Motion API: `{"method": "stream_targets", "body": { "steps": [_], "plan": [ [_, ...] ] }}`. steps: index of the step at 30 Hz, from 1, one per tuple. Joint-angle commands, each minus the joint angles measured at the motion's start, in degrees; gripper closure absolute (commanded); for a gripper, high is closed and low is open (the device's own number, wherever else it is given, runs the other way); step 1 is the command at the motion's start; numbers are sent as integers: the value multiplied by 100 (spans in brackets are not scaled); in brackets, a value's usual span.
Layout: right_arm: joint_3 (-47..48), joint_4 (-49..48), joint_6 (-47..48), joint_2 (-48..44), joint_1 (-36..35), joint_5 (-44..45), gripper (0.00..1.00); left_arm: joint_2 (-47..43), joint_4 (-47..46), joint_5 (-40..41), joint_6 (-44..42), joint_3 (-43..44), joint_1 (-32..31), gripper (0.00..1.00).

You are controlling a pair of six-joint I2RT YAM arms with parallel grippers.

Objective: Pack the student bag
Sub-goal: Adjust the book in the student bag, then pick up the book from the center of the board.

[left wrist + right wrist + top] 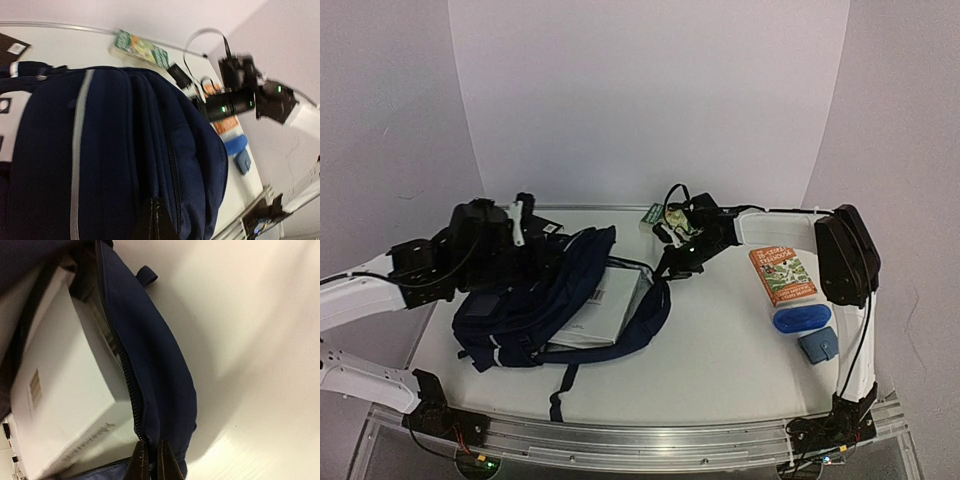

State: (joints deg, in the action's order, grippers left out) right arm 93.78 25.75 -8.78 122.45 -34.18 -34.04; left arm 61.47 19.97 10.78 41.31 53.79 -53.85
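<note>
The student bag (545, 305) lies open on the table, navy with a pale stripe (80, 150). A white book (605, 305) sits inside its main compartment, also seen in the right wrist view (65, 390). My left gripper (558, 248) holds the bag's upper flap from the left; its fingertips (152, 225) are shut on a fold of the fabric beside a zipper. My right gripper (670, 268) is at the opening's far right edge. Its jaws (150, 462) are shut on the bag's rim next to the zipper teeth, holding it up off the table.
An orange book (782, 275), a blue case (801, 319) and a small grey-blue pouch (818, 345) lie on the right of the table. A green book (658, 214) lies at the back edge, behind the right arm. A strap (563, 385) trails toward the front edge.
</note>
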Motion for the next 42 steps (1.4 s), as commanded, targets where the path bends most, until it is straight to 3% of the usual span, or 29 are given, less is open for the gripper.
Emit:
{"method": "stream_targets", "body": {
  "steps": [1, 4, 8, 9, 11, 13, 17, 21, 22, 31, 37, 42],
  "plan": [
    [219, 9, 94, 72, 96, 462, 100, -1043, 1391, 1973, 1333, -600, 96, 100],
    [307, 17, 35, 128, 96, 311, 100, -1245, 1611, 2015, 1569, -801, 112, 100],
    [393, 26, -235, 96, -12, -213, 97, -745, 957, 1404, 1295, -887, 111, 100],
    [393, 26, -273, 49, -47, -312, 92, -580, 832, 1282, 1240, -860, 112, 100],
    [407, 26, -392, -28, -62, -462, 68, -234, 587, 993, 924, -716, 111, 100],
    [371, 50, -372, -204, -58, -461, 57, 104, 579, 811, 669, -485, 112, 87],
    [291, 48, -257, -573, 126, -91, 41, 639, 549, 694, 232, -61, 129, 39],
    [729, 36, -259, -532, 659, 437, 30, 1254, 592, 368, -375, 609, 364, 9],
    [865, 35, -235, -468, 770, 625, 29, 1464, 644, 232, -514, 779, 459, 5],
    [2299, 53, 990, 755, 921, 2311, 27, 2553, 350, -531, -1027, 1835, 866, 2],
    [2740, 78, 2527, 1324, 916, 2907, 25, 2669, 237, -714, -1003, 1743, 877, 2],
    [2934, 114, 3167, 1778, 912, 3209, 25, 2594, 213, -716, -964, 1595, 885, 2]
  ]
}}
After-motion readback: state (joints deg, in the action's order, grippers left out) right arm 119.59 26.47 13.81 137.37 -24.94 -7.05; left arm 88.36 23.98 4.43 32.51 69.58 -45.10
